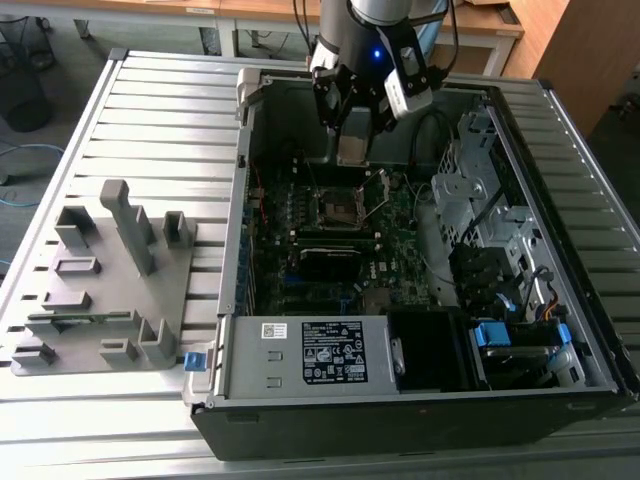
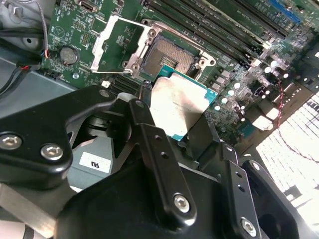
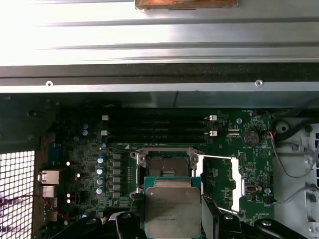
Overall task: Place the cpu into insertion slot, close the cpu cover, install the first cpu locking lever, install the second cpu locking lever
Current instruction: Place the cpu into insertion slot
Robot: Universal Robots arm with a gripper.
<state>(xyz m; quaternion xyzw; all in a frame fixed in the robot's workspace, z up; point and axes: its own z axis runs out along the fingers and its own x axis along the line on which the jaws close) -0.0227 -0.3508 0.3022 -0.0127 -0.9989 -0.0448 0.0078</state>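
Note:
My gripper (image 1: 352, 158) hangs inside the open computer case, shut on the cpu (image 1: 351, 147). In both wrist views the cpu (image 2: 180, 105) (image 3: 172, 205) is a silver-topped square chip clamped by its edges between the black fingers (image 2: 149, 134). It hovers a little above the board, apart from the insertion slot (image 1: 335, 207) (image 2: 172, 57) (image 3: 163, 168). The dark square socket lies bare. The cpu cover (image 2: 102, 37) (image 3: 238, 181) is flipped open beside the socket.
Long black memory slots (image 3: 159, 124) run beside the socket. The case's drive cages (image 1: 490, 200) stand at the exterior view's right, and a power supply (image 1: 320, 355) sits at the front. A grey fixture tray (image 1: 100, 290) rests on the slatted table, left of the case.

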